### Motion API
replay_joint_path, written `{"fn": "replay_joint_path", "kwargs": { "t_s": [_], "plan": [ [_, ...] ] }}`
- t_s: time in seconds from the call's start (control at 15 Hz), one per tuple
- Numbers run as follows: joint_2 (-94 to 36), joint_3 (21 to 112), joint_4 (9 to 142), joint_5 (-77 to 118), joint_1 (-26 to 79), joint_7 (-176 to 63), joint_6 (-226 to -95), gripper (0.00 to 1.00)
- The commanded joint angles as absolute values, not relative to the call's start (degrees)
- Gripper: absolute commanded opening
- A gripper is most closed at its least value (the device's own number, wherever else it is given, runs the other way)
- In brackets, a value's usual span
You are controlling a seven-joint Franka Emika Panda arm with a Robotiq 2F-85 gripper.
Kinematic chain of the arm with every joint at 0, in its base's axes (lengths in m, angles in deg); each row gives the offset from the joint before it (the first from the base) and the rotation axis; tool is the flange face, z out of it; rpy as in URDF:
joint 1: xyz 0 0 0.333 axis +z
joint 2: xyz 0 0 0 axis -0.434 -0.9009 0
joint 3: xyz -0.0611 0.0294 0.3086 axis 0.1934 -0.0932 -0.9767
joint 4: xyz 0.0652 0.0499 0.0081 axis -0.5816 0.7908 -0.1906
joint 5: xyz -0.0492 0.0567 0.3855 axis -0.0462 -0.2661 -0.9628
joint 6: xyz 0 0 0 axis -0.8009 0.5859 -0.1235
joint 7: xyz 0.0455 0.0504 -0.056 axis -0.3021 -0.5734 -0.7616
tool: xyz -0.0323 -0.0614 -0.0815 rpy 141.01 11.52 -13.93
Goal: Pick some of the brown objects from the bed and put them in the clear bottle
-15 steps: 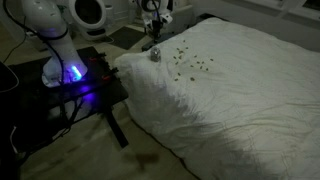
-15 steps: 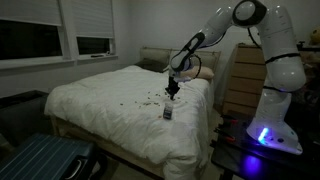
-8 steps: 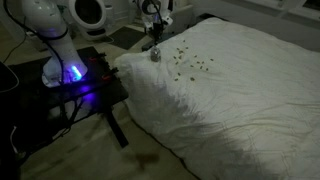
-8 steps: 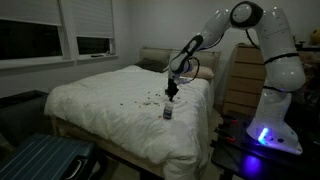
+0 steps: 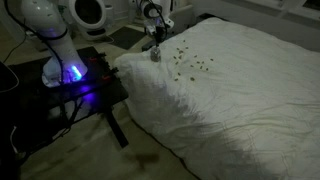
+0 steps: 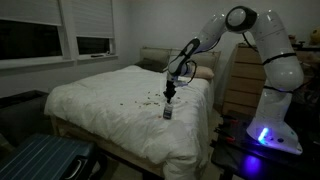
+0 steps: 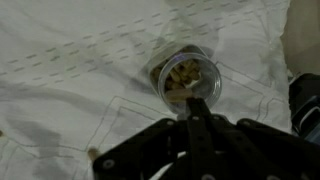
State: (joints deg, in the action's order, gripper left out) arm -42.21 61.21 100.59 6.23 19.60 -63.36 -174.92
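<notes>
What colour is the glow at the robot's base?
Blue, shading to violet. The glow shows best in an exterior view.

Seen from straight above, the clear bottle (image 7: 185, 80) stands open-mouthed on the wrinkled white bed (image 7: 70, 70) near its right-hand edge, with brown objects (image 7: 183, 74) inside, and the gripper (image 7: 196, 112) comes in from the bottom edge, its dark fingers pressed together at the bottle's rim.
</notes>
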Motion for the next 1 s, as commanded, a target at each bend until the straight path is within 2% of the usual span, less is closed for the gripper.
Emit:
{"fn": "replay_joint_path", "kwargs": {
  "t_s": [0.0,0.33,0.4,0.47,0.93],
  "plan": [
    [-43.9,59.0,98.3,4.4,17.7,-66.6,-175.7,0.0],
    [-46.0,58.0,95.7,4.2,17.3,-66.7,-174.9,0.01],
    [-46.3,58.1,95.4,4.3,17.4,-66.4,-175.0,0.27],
    [-46.5,58.0,95.1,4.3,17.4,-66.4,-174.9,0.28],
    [-46.9,57.9,94.6,4.3,16.9,-66.4,-175.0,0.79]
  ]
}}
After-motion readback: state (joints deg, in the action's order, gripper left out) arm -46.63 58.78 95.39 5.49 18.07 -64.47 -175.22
